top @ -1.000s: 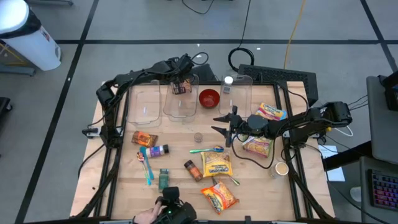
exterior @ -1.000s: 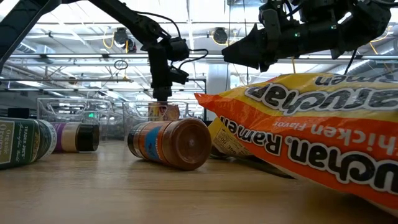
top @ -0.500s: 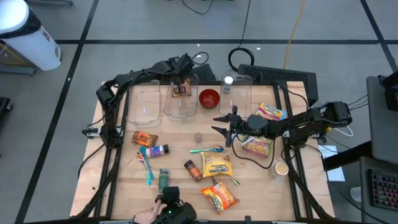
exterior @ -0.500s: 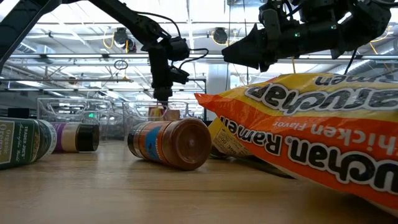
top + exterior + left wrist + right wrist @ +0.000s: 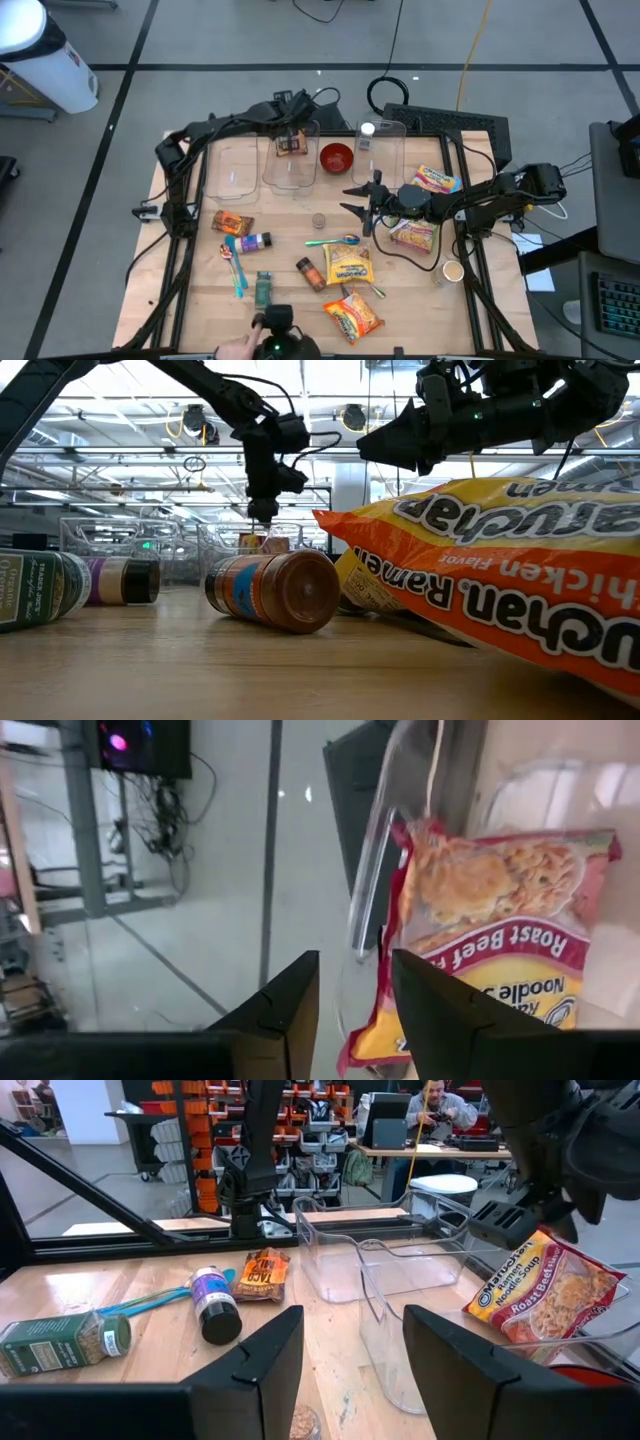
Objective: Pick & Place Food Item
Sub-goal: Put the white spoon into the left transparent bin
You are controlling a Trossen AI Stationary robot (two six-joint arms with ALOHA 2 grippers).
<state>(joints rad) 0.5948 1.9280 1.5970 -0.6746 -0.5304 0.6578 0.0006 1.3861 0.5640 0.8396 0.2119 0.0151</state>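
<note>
releasing cleanly means lifting the left gripper [image 5: 352, 1010] straight up, its fingers parted and empty, so the red roast beef noodle packet [image 5: 292, 146] stays in the clear plastic bin [image 5: 290, 178].

Left tool [image 5: 291, 118] hangs fingers parted near the counter's far edge (right tool [image 5: 362, 203] mid-counter, fingers apart).

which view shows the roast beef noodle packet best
The left wrist view: the roast beef noodle packet is large in it, label readable, lying in the clear container. The right wrist view shows it farther off, the high view tiny, the low view only a sliver.
</note>
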